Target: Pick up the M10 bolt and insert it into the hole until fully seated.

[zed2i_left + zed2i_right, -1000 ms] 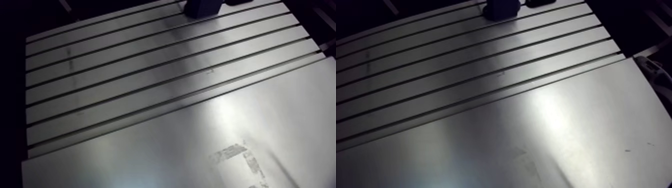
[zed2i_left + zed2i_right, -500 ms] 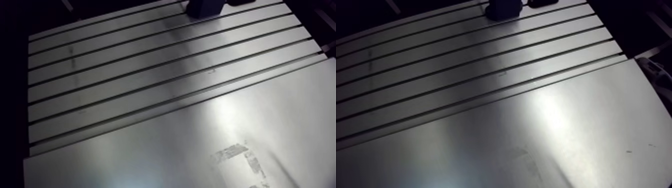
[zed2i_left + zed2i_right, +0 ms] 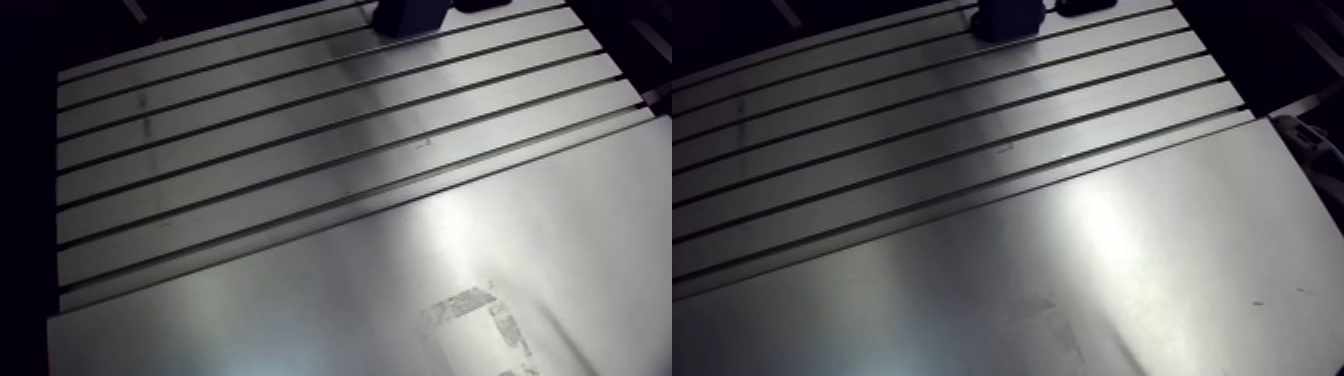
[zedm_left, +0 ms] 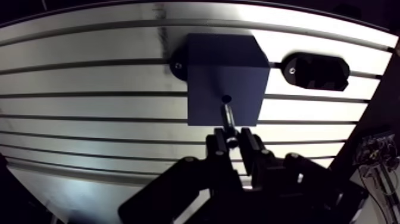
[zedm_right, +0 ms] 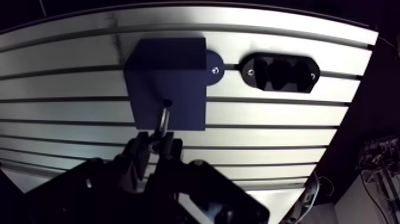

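Against the earlier arm views, almost nothing is changing: the whole picture is sitting a touch differently than in the oldest pair, which is the camera shifting, and the dark blue block is keeping its place at the far edge of the slotted surface. Since the pair just before, the arm view is showing no shift that can be made out.

In the wrist view the tool is gripping the M10 bolt. Its two fingers are standing only narrowly apart and pressing the bolt's lower end between them. The shank is pointing ahead of the tool at the block's near face. Its tip is lying right at the mouth of the hole in that face. Whether it is already entering cannot be told, and most of the shank is showing outside the block.

A round foot with a screw is peeking out at one side of the block. On the other side, near it but apart, a black oval holder with recesses is lying across one slot. Nearer the camera in the arm view, a smooth plate is adjoining the slotted part, with a scuffed pale patch on it. Nothing is standing between the bolt's tip and the hole.
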